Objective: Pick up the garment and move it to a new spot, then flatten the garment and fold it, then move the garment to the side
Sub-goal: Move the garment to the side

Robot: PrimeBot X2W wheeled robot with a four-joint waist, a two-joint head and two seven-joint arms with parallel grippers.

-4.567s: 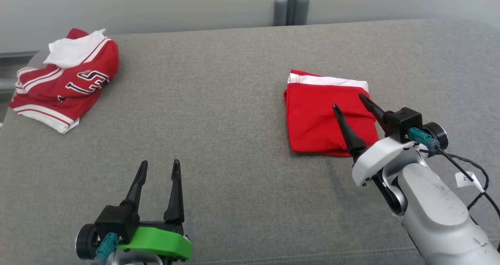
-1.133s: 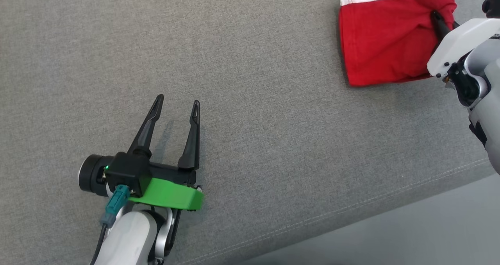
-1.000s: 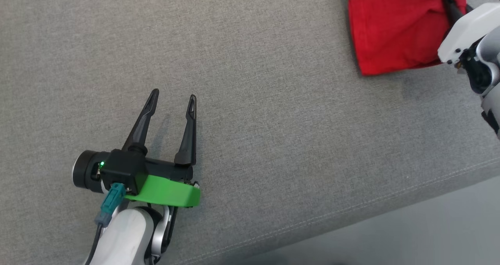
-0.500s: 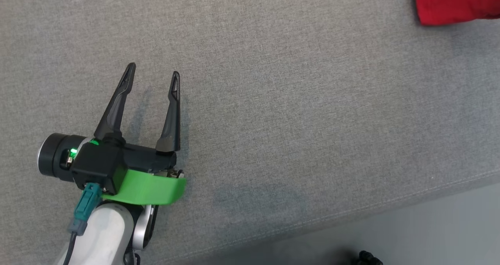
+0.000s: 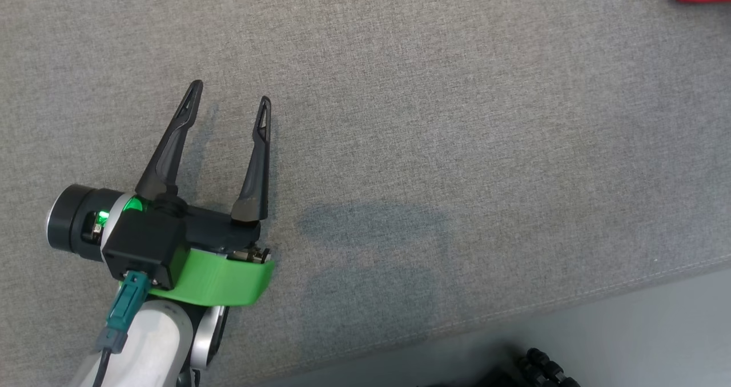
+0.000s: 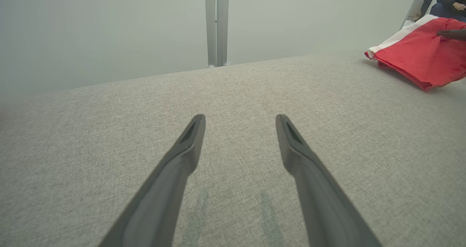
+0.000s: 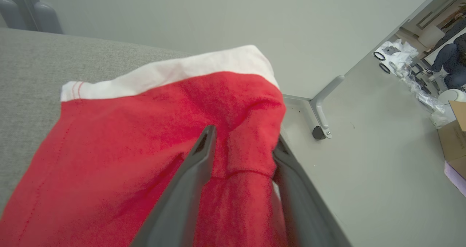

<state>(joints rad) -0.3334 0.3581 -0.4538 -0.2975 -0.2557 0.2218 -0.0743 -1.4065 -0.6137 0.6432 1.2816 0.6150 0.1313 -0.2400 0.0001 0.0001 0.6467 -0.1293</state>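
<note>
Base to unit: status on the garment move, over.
Left gripper open, empty, over the grey surface. Right gripper open, fold of red garment between its fingers. Garment at surface edge. Person seated far off.

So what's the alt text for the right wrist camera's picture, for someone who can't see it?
The right gripper's two dark fingers rise from the bottom, spread apart, with a fold of a red garment between them. The garment, white-banded along its far edge, lies at the edge of a grey fabric surface, pale floor beyond.
</note>
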